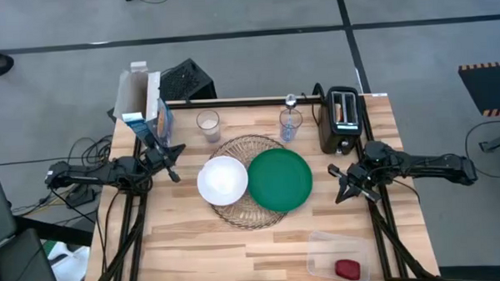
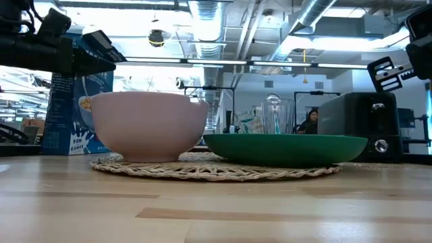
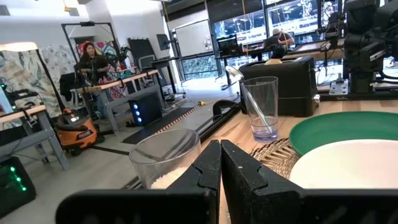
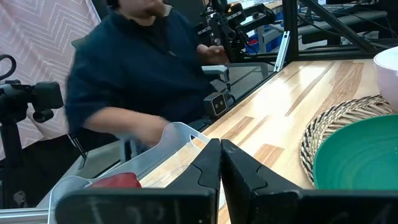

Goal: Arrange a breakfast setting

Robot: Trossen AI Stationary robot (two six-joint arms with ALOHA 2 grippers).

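Both the left gripper (image 1: 174, 151) and right gripper (image 1: 345, 185) hover closed and empty (flanking the wicker mat (image 1: 254, 209)), likely poised to fetch remaining items.

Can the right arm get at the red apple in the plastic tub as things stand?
Probably yes: the apple lies uncovered in the open tub at the right claw's side, with only bare table between.

Table (image 1: 195, 242): pale wood planks, smooth, visible grain. Round mat (image 1: 236, 212): woven wicker, rough. White bowl (image 1: 222, 181): smooth, slight gloss. Green plate (image 1: 280, 179): smooth, matt-satin. Two glasses (image 1: 208, 124) (image 1: 290, 124): clear, glossy. Cereal box (image 1: 140, 107) at the far left corner: printed cardboard. Toaster (image 1: 343, 119): black, glossy casing. Tub (image 1: 342, 256) at the near right corner: clear plastic.
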